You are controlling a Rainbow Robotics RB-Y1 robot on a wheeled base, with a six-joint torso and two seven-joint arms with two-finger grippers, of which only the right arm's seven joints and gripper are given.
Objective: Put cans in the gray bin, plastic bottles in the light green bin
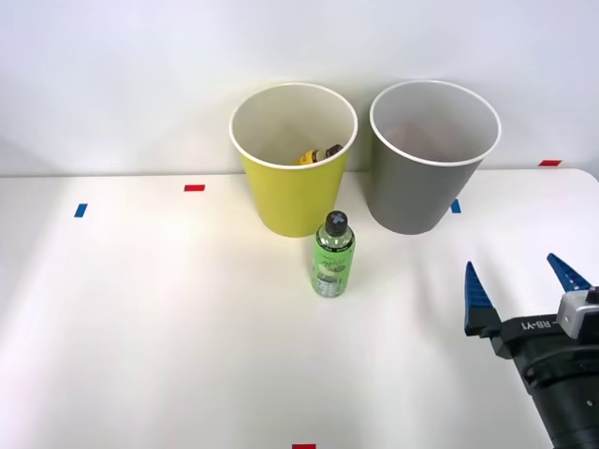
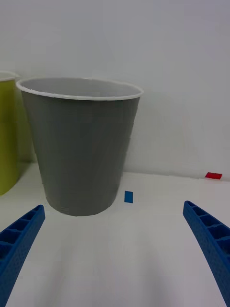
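The white counter [image 1: 140,327] lies bare across its near and left stretches. At its back edge the light green bin [image 1: 292,159], a yellow bottle [image 1: 318,154] inside, stands just beside the gray bin [image 1: 433,154]. The green bottle [image 1: 332,254] stands upright just before the light green bin. Near the counter's right edge the right tool [image 1: 524,278] hovers, spread wide and holding nothing, pointing at the gray bin.

The light green bin [image 1: 293,178] hides most of the yellow bottle [image 1: 318,154].
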